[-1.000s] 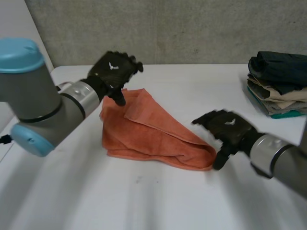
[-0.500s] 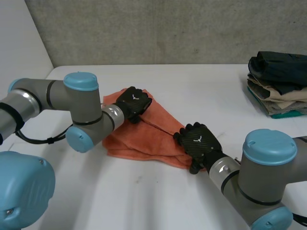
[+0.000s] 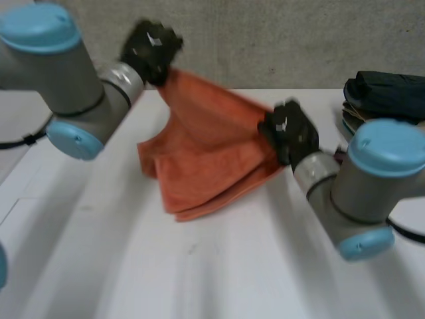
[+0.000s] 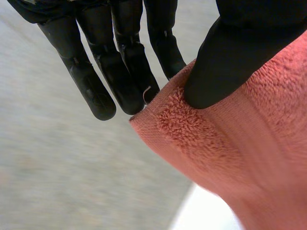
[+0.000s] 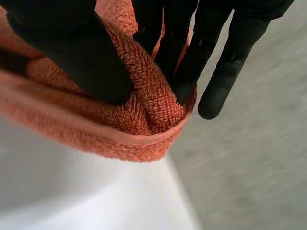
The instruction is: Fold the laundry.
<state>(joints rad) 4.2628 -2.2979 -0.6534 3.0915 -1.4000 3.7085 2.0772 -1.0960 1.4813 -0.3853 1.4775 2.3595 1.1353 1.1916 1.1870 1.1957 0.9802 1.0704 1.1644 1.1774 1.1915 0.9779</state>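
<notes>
Over the white counter (image 3: 219, 272) I'm pinching the orange towel (image 3: 206, 149), left hand (image 3: 151, 50) on a corner, right hand (image 3: 289, 131) gripping a bunched edge.

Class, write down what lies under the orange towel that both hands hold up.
The white table lies under the orange towel, whose lower folds rest on it. Whatever is beneath those folds is covered.
</notes>
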